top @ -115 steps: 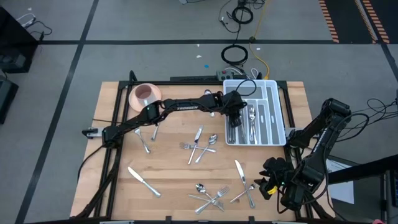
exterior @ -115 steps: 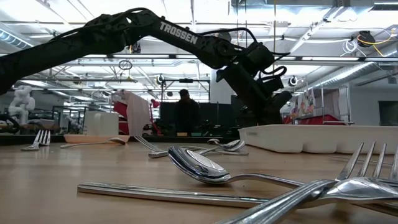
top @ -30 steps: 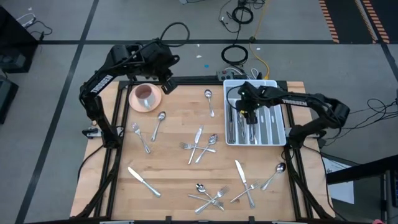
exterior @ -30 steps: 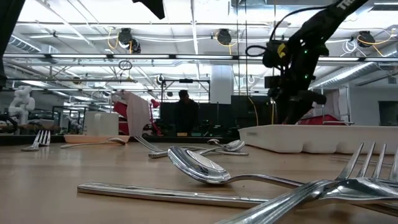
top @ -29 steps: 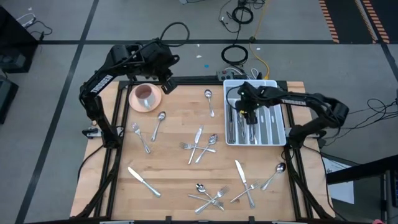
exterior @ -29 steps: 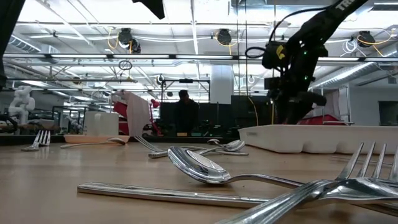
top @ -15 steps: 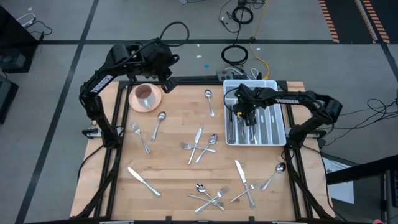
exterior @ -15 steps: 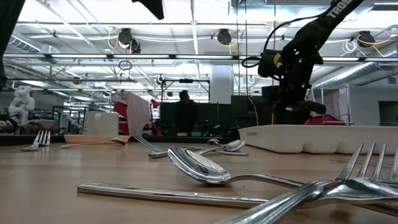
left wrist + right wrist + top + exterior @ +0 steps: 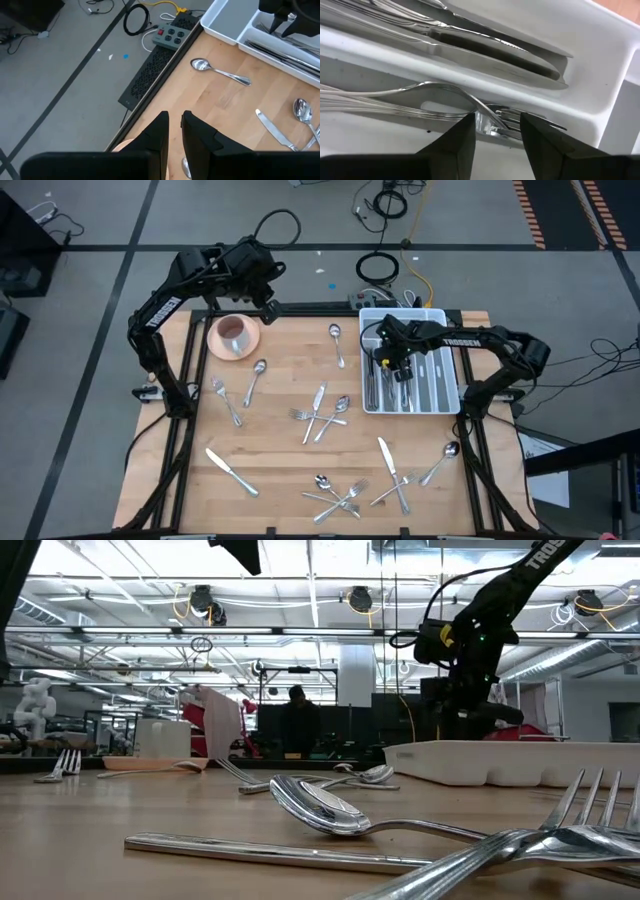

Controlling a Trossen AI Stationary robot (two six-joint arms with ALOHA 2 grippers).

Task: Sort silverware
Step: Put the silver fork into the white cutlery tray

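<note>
The silverware lies scattered on the wooden table: a spoon (image 9: 336,340), a spoon (image 9: 256,375), a fork (image 9: 228,402), a crossed cluster (image 9: 320,412), a knife (image 9: 230,470) and a pile (image 9: 340,495) near the front edge. More pieces lie in the white divided tray (image 9: 452,360). My right gripper (image 9: 393,368) hovers open inside the tray. In its wrist view the fingers (image 9: 497,119) stand on either side of a fork's tine end (image 9: 505,125), which rests in a compartment beside the knives (image 9: 485,45). My left gripper (image 9: 174,116) is slightly open and raised above the far-left corner.
A pink cup on its saucer (image 9: 233,332) stands at the far-left corner, below my left arm. More pieces lie front right: a knife and fork (image 9: 395,475) and a spoon (image 9: 440,462). A power strip (image 9: 170,32) and cables lie beyond the far edge. The table's middle left has bare wood.
My right gripper has moved from the table's front right into the tray. The silverware on the table has not moved.
</note>
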